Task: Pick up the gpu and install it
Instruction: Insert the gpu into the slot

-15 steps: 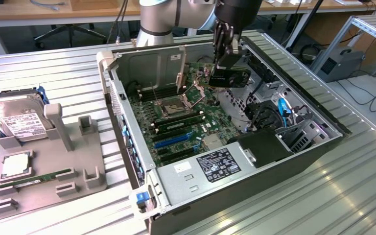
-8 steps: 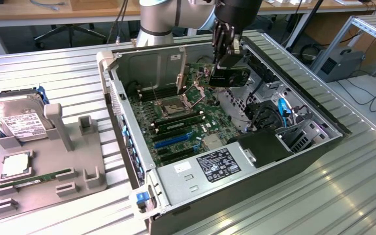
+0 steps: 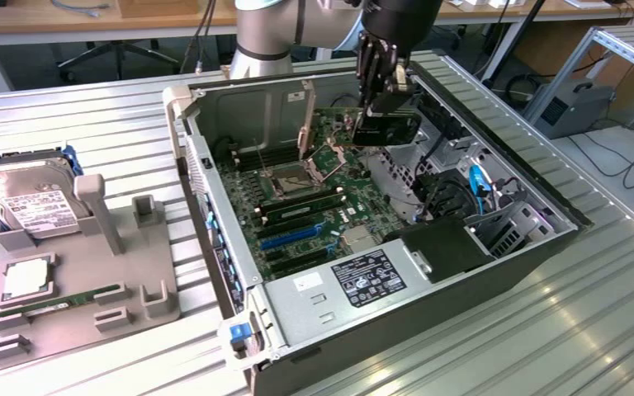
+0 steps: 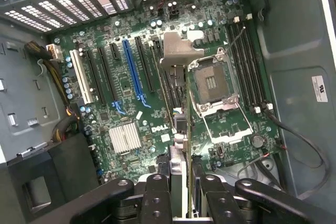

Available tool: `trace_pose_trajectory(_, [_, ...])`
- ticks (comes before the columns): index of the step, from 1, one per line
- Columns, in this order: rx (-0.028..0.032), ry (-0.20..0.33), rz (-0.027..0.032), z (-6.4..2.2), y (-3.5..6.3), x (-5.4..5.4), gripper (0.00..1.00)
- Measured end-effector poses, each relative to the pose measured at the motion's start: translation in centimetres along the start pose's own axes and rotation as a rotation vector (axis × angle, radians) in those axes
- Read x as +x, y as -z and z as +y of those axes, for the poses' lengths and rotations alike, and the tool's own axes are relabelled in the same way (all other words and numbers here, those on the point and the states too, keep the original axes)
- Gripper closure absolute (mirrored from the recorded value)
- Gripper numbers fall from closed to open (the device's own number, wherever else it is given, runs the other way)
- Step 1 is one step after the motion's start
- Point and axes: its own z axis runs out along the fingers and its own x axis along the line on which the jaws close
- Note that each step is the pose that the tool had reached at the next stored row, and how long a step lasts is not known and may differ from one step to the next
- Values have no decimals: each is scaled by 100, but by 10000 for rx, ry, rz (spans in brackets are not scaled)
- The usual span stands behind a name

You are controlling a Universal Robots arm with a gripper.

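Observation:
My gripper (image 3: 381,89) hangs over the far end of the open computer case (image 3: 515,247), shut on the gpu (image 3: 388,124), a dark card hanging below the fingers. In the wrist view the gpu (image 4: 180,166) shows edge-on as a thin strip between the two black fingers (image 4: 156,198), held clear above the green motherboard (image 4: 126,98). The card hovers between the row of expansion slots and the open CPU socket (image 4: 212,85). A long blue slot (image 4: 134,72) and a white slot (image 4: 81,77) lie bare beside it.
A grey parts holder (image 3: 86,289) on the exterior view's left carries a hard drive (image 3: 30,206) and a RAM stick (image 3: 59,301). The socket's metal lid (image 3: 307,115) stands open. A black drive cage (image 3: 449,243), cables and the case walls crowd the case's right side in the exterior view.

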Motion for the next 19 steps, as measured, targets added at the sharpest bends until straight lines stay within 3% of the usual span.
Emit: trace_pose_trajectory(19, [1, 1314, 7, -1, -2, 5, 73])
